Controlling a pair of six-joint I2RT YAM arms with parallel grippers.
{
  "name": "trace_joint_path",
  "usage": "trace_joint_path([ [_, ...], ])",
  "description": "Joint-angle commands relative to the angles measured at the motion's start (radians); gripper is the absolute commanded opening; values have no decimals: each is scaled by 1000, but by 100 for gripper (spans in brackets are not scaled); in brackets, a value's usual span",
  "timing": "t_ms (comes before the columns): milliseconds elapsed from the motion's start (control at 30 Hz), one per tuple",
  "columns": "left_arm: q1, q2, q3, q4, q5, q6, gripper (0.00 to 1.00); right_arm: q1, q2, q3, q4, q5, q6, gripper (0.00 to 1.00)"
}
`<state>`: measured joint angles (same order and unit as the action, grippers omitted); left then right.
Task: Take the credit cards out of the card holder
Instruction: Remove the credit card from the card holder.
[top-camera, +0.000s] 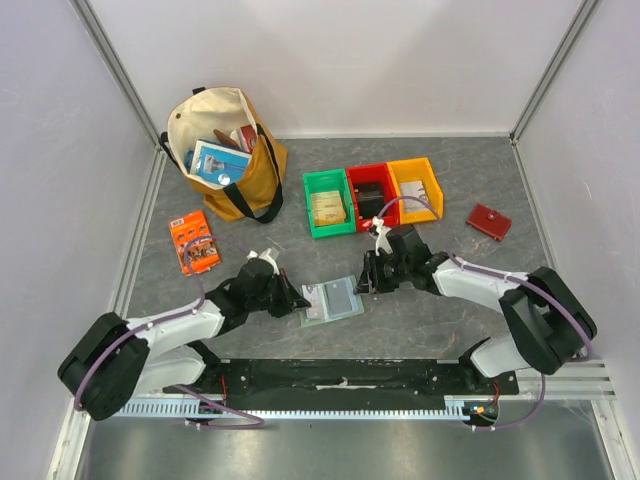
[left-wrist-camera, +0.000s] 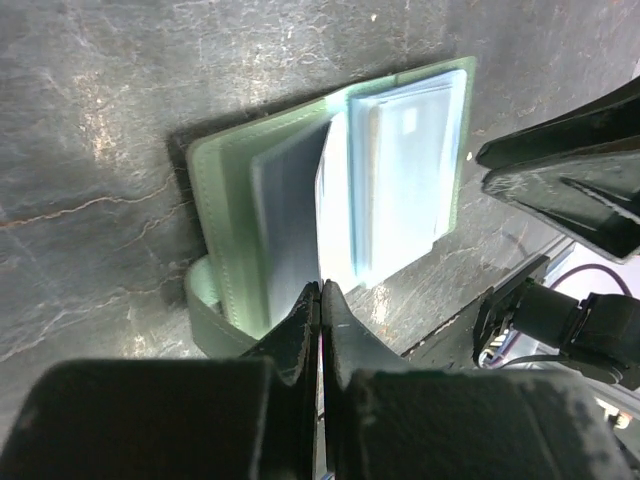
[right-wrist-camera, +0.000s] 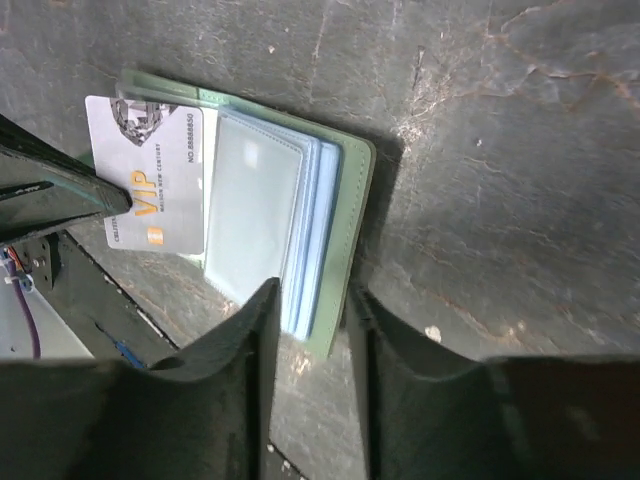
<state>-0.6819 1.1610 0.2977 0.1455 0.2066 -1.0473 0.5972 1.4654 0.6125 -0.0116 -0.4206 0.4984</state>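
Noting the card holder (top-camera: 333, 299) open on the worktop (top-camera: 430, 325) at centre of the top view; the left gripper (left-wrist-camera: 321, 292) pinches a VIP card (right-wrist-camera: 155, 180); the right gripper (right-wrist-camera: 305, 320), slightly spread, straddles the holder's right-hand edge; we advise a flat, steady pull.

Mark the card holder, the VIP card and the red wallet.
card holder (right-wrist-camera: 255, 215): right wrist view, on its clear top pocket.
VIP card (right-wrist-camera: 160, 165): right wrist view, on its grey face.
red wallet (top-camera: 489, 221): top external view, on its middle.
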Motion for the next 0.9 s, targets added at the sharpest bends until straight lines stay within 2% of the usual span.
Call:
trace_joint_path([
  [0, 5, -78, 81, -199, -61, 118, 2, -7, -102, 125, -168, 51, -104, 43],
  [167, 30, -155, 179, -296, -21, 228, 2, -8, -186, 262, -281, 63, -185, 72],
  [267, 45, -173, 257, -359, -7, 317, 2, -14, -221, 326, -326, 45, -230, 82],
  [433, 77, -170, 357, -411, 75, 463, 2, -17, -237, 377, -352, -65, -302, 84],
  [667, 84, -185, 474, -445, 344, 717, 2, -17, -270, 385, -352, -248, -389, 80],
  [867, 84, -170, 607, -573, 546, 907, 2, -17, -293, 405, -347, -369, -455, 78],
])
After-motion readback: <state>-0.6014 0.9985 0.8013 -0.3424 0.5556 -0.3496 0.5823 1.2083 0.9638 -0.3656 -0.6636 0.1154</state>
